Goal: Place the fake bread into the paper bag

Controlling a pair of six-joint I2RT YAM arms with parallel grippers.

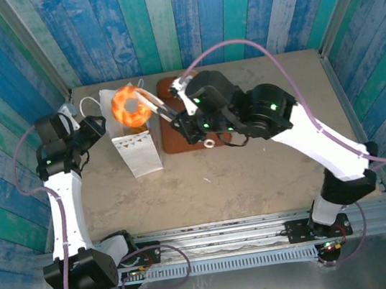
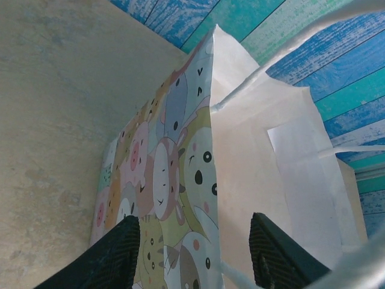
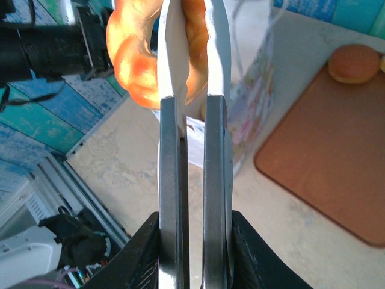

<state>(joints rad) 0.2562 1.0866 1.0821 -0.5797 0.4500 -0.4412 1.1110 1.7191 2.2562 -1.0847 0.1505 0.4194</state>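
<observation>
The right end effector pinches the ring-shaped bagel, its two long fingers pressed together on one side of the ring. The bagel sits at the fingertips, over the open top of the paper bag just below them. Behind this end effector a brown board lies on the surface, carrying a round bun. The left end effector is spread, with the bag's corner fold between its fingers.
</observation>
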